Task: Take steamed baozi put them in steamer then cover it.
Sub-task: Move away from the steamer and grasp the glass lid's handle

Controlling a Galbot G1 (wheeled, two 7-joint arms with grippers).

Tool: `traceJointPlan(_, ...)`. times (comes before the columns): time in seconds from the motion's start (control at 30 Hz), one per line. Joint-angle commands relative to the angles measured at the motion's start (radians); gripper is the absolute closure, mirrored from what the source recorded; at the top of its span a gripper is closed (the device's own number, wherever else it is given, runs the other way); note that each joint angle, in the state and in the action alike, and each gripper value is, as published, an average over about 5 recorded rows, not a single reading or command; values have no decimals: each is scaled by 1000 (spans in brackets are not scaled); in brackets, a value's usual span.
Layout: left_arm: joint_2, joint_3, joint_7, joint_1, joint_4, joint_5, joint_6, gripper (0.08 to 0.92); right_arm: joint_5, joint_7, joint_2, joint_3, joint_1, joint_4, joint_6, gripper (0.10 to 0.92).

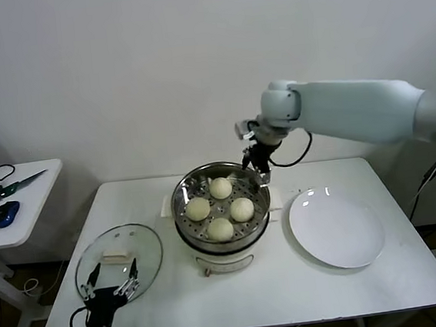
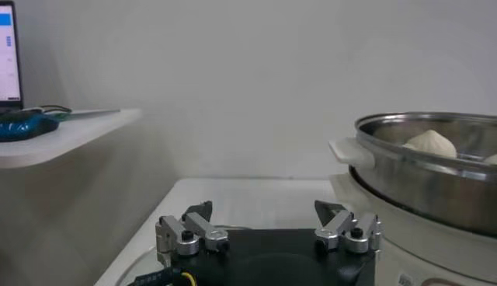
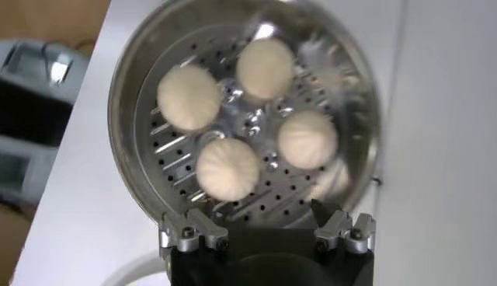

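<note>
All four steamed baozi (image 1: pixel 220 208) sit on the perforated tray inside the steamer (image 1: pixel 224 236), which stands near the middle of the white bench (image 1: pixel 253 291) on its cream base. They lie close together in a loose ring, with the tray's holes showing between them (the right wrist view looks straight down on them).

The right end effector (image 1: pixel 253 162) hangs just above the far rim of the pot, its arm reaching in from the right. Its fingers (image 3: pixel 190 231) are spread apart and hold nothing.

The cover (image 1: pixel 119 262) lies flat on the bench to the left of the steamer, apart from it, with its cream handle facing up. The left end effector (image 1: pixel 114 285) is low at the near left edge of the bench, over the near rim of that lid; its fingers (image 2: pixel 194 229) are wide open and empty.

A flat white plate (image 1: pixel 336 228) lies bare on the right of the steamer. A small side table (image 1: pixel 17 206) at the far left carries a blue mouse (image 1: pixel 5 213).
</note>
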Motion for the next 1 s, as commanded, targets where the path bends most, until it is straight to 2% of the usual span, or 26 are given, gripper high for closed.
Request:
traceJointPlan(0.03, -5, -2, 0, 1, -10, 0, 16, 177, 110, 506, -401, 466, -215, 65, -2, 203)
traceJointPlan(0.27, 9, 4, -4, -4, 1, -12, -3, 177, 67, 780, -644, 978, -731, 168, 127, 203)
traceJointPlan(0.43, 24, 10, -8, -11, -6, 7, -11, 177, 6, 853, -664, 1629, -1386, 244, 199, 203)
traceJointPlan(0.53, 42, 7, -7, -15, -5, 33, -19, 177, -44, 835, -609, 1989, -1746, 290, 256, 203)
traceJointPlan(0.67, 48, 1, -6, -38, 19, 82, -56, 177, -92, 801, -477, 2251, -2061, 308, 375, 203)
traceJointPlan(1.0, 69, 6, -22, -30, 78, 170, -161, 177, -156, 772, -160, 2327, -2312, 321, 634, 203)
